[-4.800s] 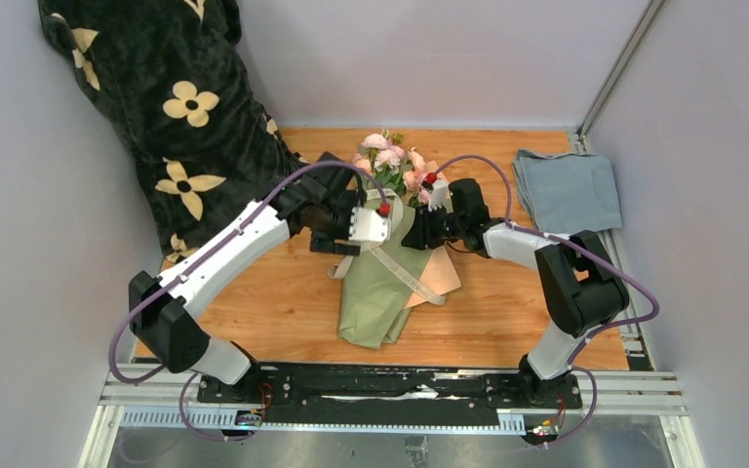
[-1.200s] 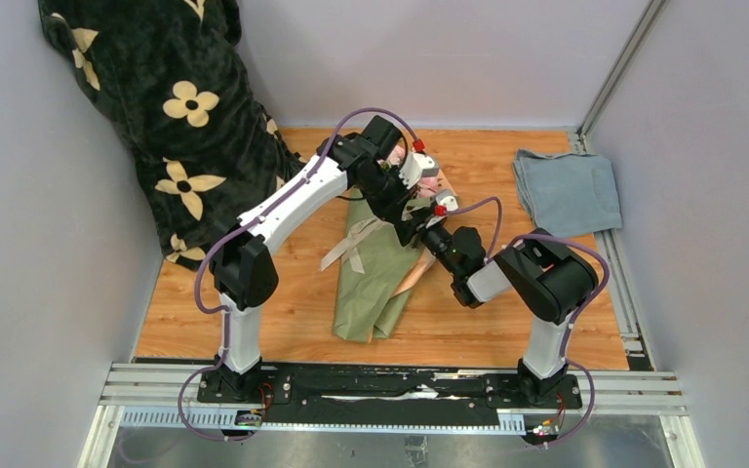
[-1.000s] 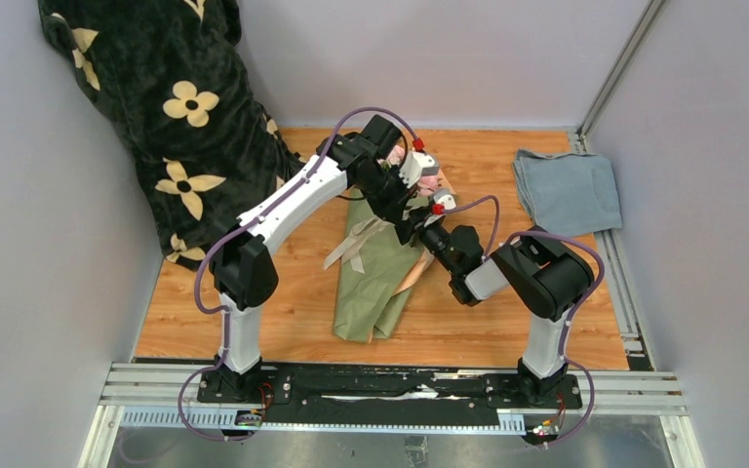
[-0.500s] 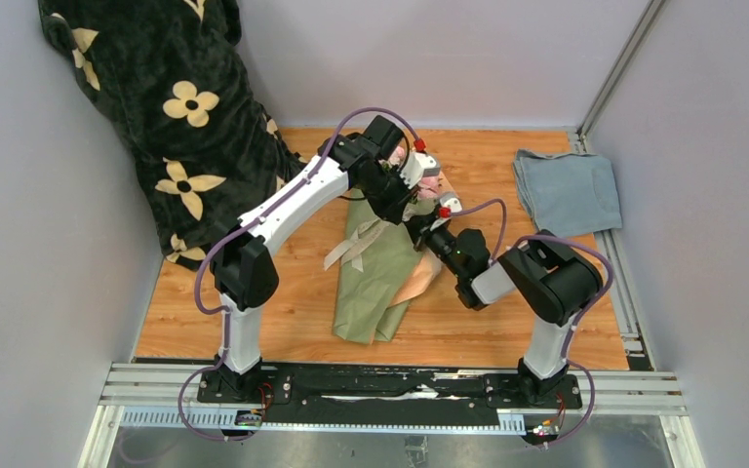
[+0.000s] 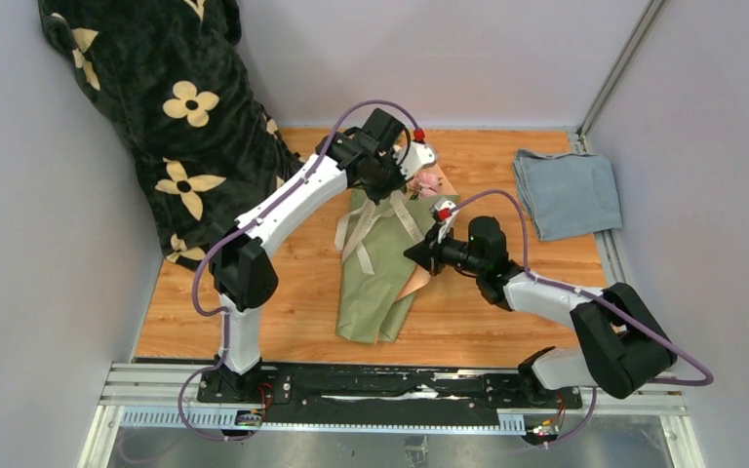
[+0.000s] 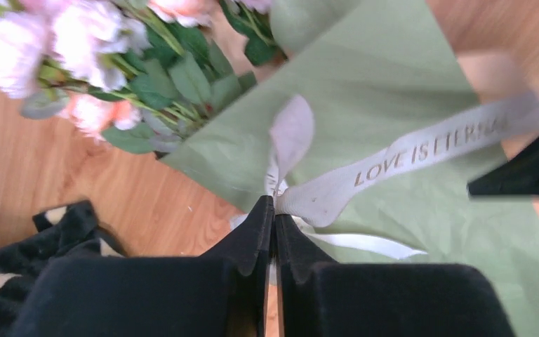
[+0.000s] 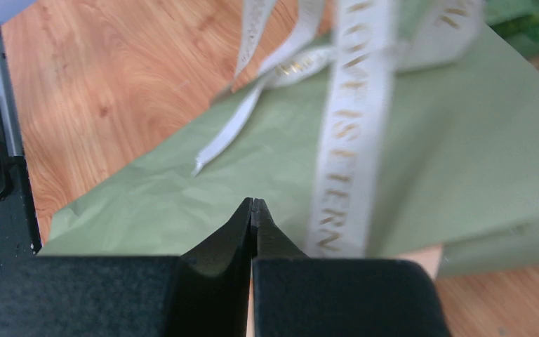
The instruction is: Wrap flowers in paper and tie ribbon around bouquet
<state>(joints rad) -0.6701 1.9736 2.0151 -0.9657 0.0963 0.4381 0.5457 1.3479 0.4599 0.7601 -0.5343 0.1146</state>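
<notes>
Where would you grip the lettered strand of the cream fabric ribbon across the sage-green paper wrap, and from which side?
Probably mid-length on the lettered strand, clear of the knot pinched by the shut left gripper. It runs flat and narrow across the sage-green paper, so approach from the right arm's side, where the shut right gripper sits beside it, and close on its flat faces.

White shells, black joints and purple cables clothe both arms. The left gripper and right gripper are black wedges.
</notes>
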